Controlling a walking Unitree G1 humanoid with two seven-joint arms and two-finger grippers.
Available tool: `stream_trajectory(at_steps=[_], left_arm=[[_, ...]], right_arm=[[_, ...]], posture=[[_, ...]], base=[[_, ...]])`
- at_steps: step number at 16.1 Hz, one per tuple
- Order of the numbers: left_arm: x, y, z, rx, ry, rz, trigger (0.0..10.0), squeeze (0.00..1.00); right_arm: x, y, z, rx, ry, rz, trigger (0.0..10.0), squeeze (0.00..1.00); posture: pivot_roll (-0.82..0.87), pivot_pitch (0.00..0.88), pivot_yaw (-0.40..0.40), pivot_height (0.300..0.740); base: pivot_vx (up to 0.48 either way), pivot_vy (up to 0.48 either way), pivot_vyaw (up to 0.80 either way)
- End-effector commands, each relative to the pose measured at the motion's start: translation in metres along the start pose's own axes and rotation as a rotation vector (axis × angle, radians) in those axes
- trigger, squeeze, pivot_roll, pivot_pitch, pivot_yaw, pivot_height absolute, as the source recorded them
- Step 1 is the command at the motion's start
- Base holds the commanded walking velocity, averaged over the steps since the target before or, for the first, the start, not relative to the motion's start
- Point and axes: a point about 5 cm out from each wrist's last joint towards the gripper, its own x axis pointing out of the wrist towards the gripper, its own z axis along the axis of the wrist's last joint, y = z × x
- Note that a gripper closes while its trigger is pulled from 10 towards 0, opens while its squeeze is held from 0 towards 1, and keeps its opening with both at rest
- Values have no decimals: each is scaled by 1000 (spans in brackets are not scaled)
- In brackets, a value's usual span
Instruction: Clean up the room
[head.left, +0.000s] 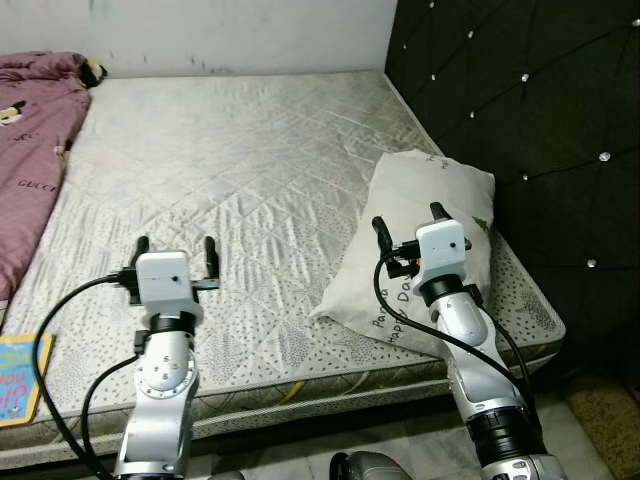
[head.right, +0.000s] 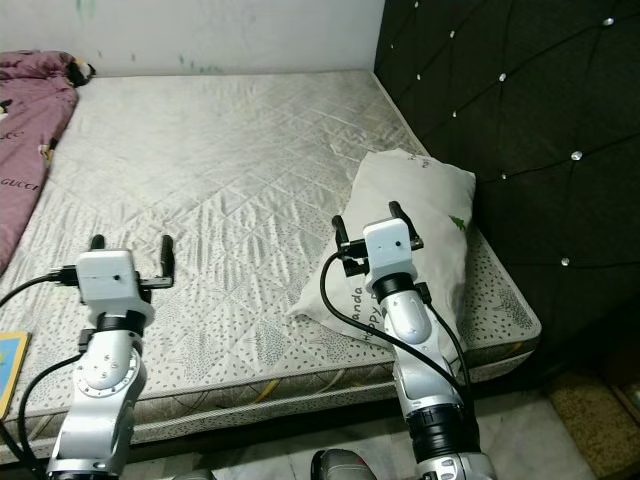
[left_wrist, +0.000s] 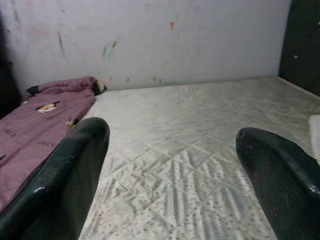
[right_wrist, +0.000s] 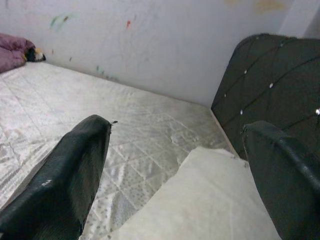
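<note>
A white pillow (head.left: 430, 215) with green print lies on the right side of the grey quilted mattress (head.left: 240, 150), against the black tufted headboard (head.left: 530, 110). My right gripper (head.left: 410, 225) hovers open well above the pillow; the pillow (right_wrist: 210, 200) sits below its fingers (right_wrist: 70, 175). My left gripper (head.left: 177, 252) is open above the mattress near its front edge, with bare mattress (left_wrist: 175, 160) between its fingers (left_wrist: 65, 175). A purple blanket (head.left: 30, 150) is bunched along the left side of the bed.
A colourful children's book (head.left: 20, 375) lies on the mattress at the front left corner. A white marked wall (head.left: 220, 35) runs behind the bed. Tiled floor (head.left: 420, 445) lies below the bed's front edge.
</note>
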Motion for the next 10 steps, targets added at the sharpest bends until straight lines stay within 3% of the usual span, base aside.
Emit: stream_trajectory(at_steps=[1,4,6,10], left_arm=[[-2,0,4,-5,-13,-5,10000,0],[-1,-2,4,2,-11,-14,10000,0],[-1,-4,5,2,-13,-25,10000,0],[0,-6,6,-4,-14,-36,10000,0]], right_arm=[[-2,-4,-1,-2,5,-7,10000,0],[-2,-3,0,-2,8,-2,10000,0],[-2,-2,0,-4,8,4,10000,0],[-4,-4,0,-42,13,14,10000,0]], posture=[[-19,0,-10,740],[-20,0,-13,740],[-20,0,-13,740],[-33,0,-23,740]], base=[[0,0,0],[0,0,0],[0,0,-738],[0,0,134]])
